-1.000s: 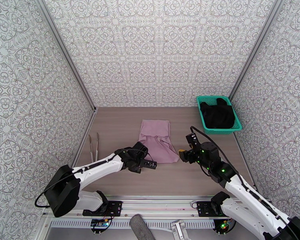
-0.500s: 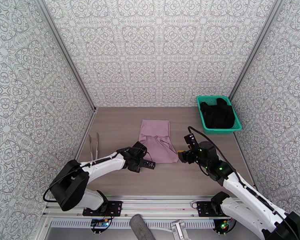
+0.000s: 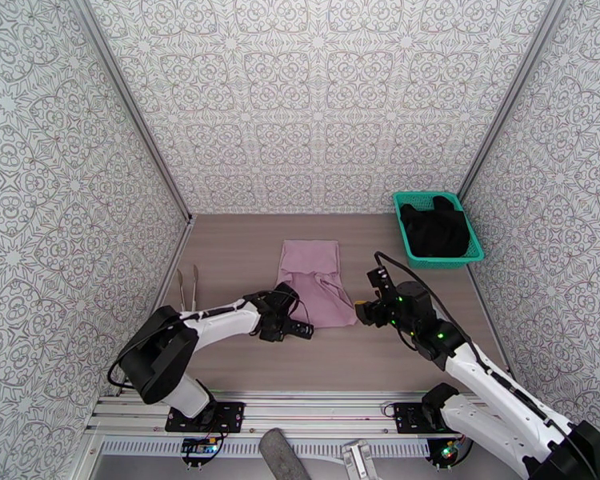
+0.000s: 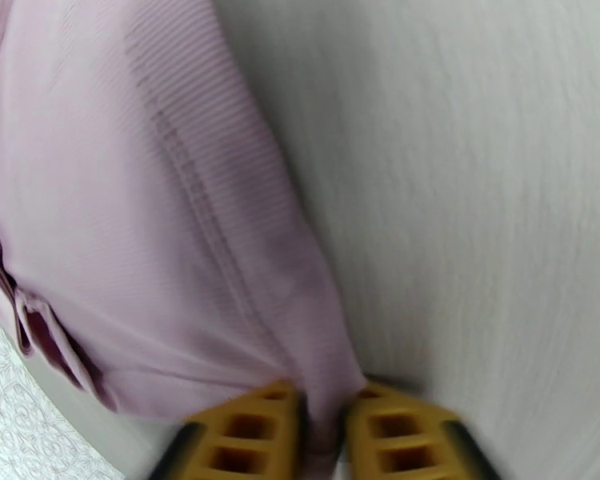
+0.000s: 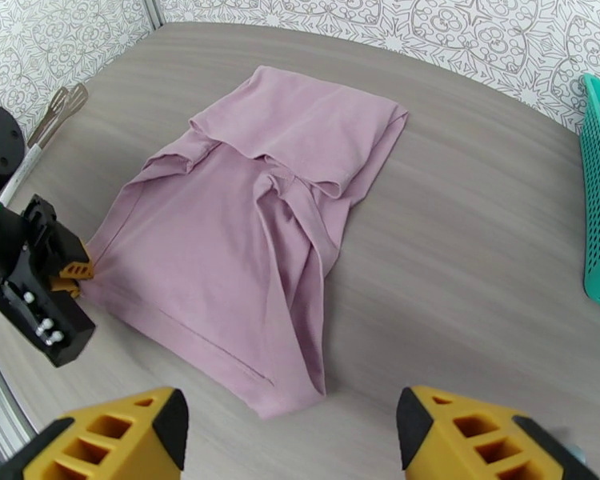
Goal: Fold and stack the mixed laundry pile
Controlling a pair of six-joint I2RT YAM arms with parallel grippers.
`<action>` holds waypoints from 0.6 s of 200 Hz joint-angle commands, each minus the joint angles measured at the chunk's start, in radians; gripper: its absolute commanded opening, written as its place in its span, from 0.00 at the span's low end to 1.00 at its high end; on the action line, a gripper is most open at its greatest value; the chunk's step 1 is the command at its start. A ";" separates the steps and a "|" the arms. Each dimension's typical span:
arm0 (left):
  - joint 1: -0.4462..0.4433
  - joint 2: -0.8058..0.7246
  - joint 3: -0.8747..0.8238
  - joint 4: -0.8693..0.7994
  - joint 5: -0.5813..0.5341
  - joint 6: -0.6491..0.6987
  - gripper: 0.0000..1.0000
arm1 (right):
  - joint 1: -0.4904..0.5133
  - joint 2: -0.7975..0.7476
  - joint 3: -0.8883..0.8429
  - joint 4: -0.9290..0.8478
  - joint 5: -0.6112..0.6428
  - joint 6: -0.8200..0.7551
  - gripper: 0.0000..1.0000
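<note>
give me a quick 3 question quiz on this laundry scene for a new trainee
1. True or false: the left gripper is shut on a corner of the pink shirt.
2. Where is the black garment? A held by the left gripper; B in the teal basket; C under the pink shirt.
3. In one word, how do the jaws of the right gripper stand?

Key: 1 true; 2 B; 3 open, with nothing between them.
</note>
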 commanded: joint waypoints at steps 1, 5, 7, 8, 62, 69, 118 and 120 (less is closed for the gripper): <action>0.030 0.070 0.027 0.107 -0.023 -0.093 0.00 | -0.004 0.054 0.059 -0.039 0.000 -0.067 0.74; 0.034 0.067 0.027 0.111 -0.023 -0.107 0.00 | -0.005 0.068 0.068 -0.045 0.007 -0.087 0.74; 0.035 0.066 0.026 0.116 -0.023 -0.113 0.00 | -0.005 0.076 0.074 -0.049 0.008 -0.096 0.74; 0.036 0.065 0.026 0.117 -0.023 -0.116 0.00 | -0.005 0.080 0.076 -0.051 0.008 -0.101 0.74; 0.035 -0.053 -0.073 0.200 -0.026 -0.199 0.00 | -0.004 0.291 0.274 -0.270 0.058 -0.518 0.76; 0.034 -0.070 -0.082 0.185 -0.028 -0.201 0.00 | -0.005 0.310 0.292 -0.302 0.066 -0.581 0.76; 0.026 -0.146 -0.066 0.076 0.010 -0.236 0.00 | -0.004 0.376 0.264 -0.404 0.050 -1.042 0.77; 0.024 -0.148 -0.067 0.075 0.011 -0.235 0.00 | -0.004 0.381 0.265 -0.408 0.048 -1.055 0.77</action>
